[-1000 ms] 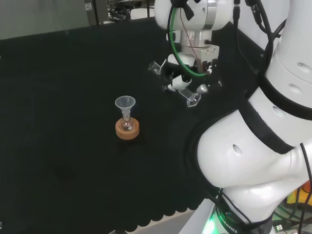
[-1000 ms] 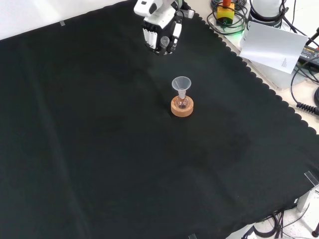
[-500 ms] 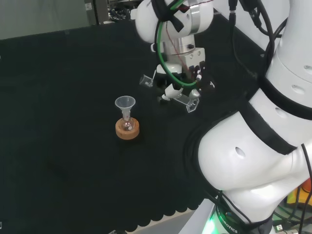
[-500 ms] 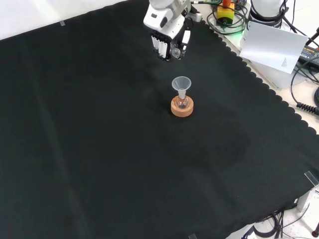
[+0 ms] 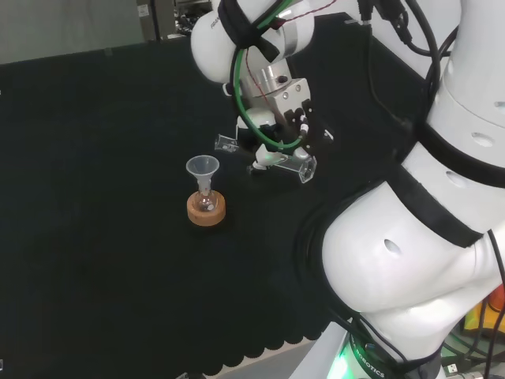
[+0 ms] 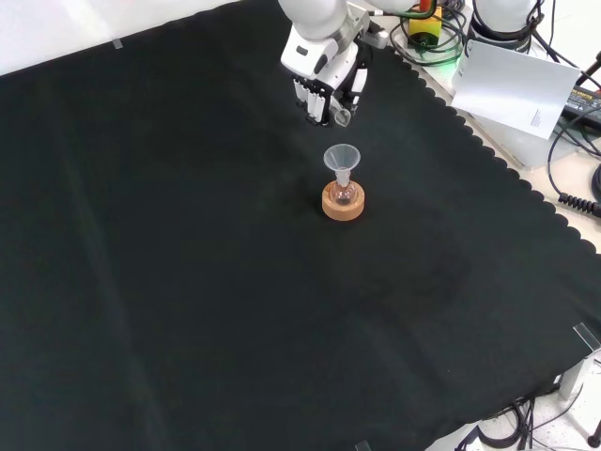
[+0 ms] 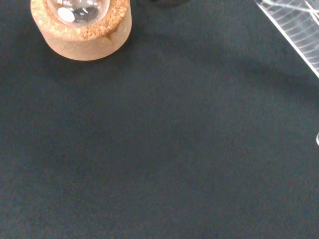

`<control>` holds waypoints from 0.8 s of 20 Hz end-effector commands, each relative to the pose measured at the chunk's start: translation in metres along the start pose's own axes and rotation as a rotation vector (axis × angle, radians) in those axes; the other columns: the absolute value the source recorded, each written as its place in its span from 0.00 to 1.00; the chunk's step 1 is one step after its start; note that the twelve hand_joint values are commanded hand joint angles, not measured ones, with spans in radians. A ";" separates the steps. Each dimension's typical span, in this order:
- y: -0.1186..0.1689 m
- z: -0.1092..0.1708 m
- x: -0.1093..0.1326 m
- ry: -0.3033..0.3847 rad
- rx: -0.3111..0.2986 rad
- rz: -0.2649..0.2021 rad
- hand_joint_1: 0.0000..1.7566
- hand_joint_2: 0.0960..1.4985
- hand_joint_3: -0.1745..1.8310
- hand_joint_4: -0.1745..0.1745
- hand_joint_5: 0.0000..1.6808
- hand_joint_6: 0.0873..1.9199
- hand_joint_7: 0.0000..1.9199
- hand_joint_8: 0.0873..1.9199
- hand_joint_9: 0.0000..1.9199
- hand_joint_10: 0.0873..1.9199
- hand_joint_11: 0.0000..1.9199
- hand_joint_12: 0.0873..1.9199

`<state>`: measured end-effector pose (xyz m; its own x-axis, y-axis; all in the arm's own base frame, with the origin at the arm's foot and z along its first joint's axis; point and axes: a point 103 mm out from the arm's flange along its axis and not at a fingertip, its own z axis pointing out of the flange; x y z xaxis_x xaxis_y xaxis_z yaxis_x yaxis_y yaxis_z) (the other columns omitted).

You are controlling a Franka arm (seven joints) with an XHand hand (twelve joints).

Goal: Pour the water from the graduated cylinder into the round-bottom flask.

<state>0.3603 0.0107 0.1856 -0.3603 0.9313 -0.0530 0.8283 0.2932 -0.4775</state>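
Observation:
My hand is shut on the clear graduated cylinder, which it holds tipped almost level above the cloth. In the head view the cylinder's mouth points left and stops a little right of and above the clear funnel. The funnel sits in the neck of a small round-bottom flask on a cork ring. In the front view the hand hangs just beyond the funnel, with the cylinder poking out below it. The wrist view has the cork ring, the flask's bulb and a strip of the cylinder.
The black cloth's scalloped edge runs along the front view's right, with a white sheet of paper and cables beyond it. My arm's white links stand at the head view's right.
The hand has carried the cylinder toward the funnel: leftward in the head view, lower in the front view. The flask and its stand have not moved.

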 end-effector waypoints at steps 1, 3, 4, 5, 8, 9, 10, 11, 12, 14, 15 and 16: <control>0.006 -0.006 0.010 -0.075 0.045 0.008 0.72 0.71 0.09 0.00 0.61 0.46 0.55 0.45 0.74 0.01 0.65 0.37; 0.007 -0.006 0.010 -0.096 0.059 0.016 0.72 0.71 0.09 0.00 0.61 0.46 0.55 0.45 0.74 0.01 0.65 0.37; 0.007 -0.006 0.010 -0.103 0.065 0.022 0.72 0.71 0.09 0.00 0.61 0.46 0.55 0.45 0.74 0.01 0.65 0.37; 0.008 -0.006 0.010 -0.109 0.071 0.027 0.72 0.71 0.09 0.00 0.61 0.46 0.55 0.45 0.74 0.01 0.65 0.37; 0.007 -0.006 0.008 -0.135 0.083 0.042 0.72 0.71 0.09 0.00 0.61 0.46 0.55 0.45 0.74 0.01 0.65 0.36; 0.007 -0.007 0.008 -0.139 0.086 0.045 0.72 0.71 0.09 0.00 0.61 0.46 0.55 0.45 0.74 0.01 0.65 0.36; 0.007 -0.007 0.007 -0.144 0.088 0.049 0.72 0.71 0.09 0.00 0.61 0.46 0.55 0.45 0.74 0.01 0.65 0.36; 0.007 -0.008 0.007 -0.151 0.090 0.051 0.72 0.71 0.09 0.00 0.61 0.46 0.55 0.45 0.75 0.01 0.65 0.36; 0.007 -0.009 0.007 -0.162 0.094 0.054 0.72 0.71 0.09 0.00 0.61 0.46 0.55 0.45 0.75 0.01 0.65 0.36; 0.007 -0.010 0.007 -0.186 0.103 0.061 0.72 0.71 0.09 0.00 0.61 0.46 0.55 0.45 0.75 0.00 0.65 0.36; 0.007 -0.011 0.008 -0.195 0.111 0.065 0.72 0.71 0.09 0.00 0.61 0.46 0.55 0.45 0.75 0.00 0.65 0.36; 0.007 -0.011 0.007 -0.198 0.117 0.068 0.72 0.71 0.09 0.00 0.61 0.46 0.55 0.45 0.75 0.00 0.65 0.36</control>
<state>0.3747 0.0293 0.2231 -0.3619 0.9253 -0.1132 0.8544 0.2806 -0.4373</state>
